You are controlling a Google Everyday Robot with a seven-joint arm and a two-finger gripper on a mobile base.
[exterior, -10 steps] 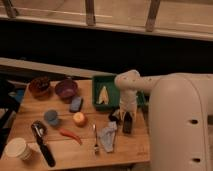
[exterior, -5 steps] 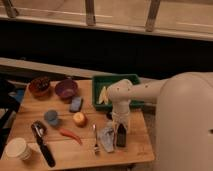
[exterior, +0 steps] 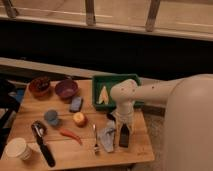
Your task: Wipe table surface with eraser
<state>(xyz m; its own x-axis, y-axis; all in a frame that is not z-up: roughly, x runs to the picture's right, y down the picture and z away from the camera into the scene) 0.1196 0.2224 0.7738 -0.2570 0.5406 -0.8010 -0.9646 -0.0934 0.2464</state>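
The gripper (exterior: 124,131) hangs low over the right part of the wooden surface (exterior: 132,152), pointing down, with the dark eraser (exterior: 124,137) held upright directly beneath it. The jaws are closed, pinching the eraser. Just left of the eraser lies a crumpled grey cloth (exterior: 106,135), and beside that a fork (exterior: 95,138) lies lengthwise toward the front edge. The white arm (exterior: 145,95) runs from the gripper up and to the right.

Behind the gripper sits a green tray (exterior: 116,80) holding a pale yellowish wedge-shaped item (exterior: 103,95). Further left on the surface are an orange-coloured round fruit (exterior: 79,118), a red chili pepper (exterior: 70,135), a blue-grey round object (exterior: 51,117) and a blue-grey block (exterior: 76,104). At the back left stand a purple bowl (exterior: 66,89) and a dark red bowl (exterior: 39,85). Near the front left corner are a white cup (exterior: 17,148) and a black-handled utensil (exterior: 43,142).
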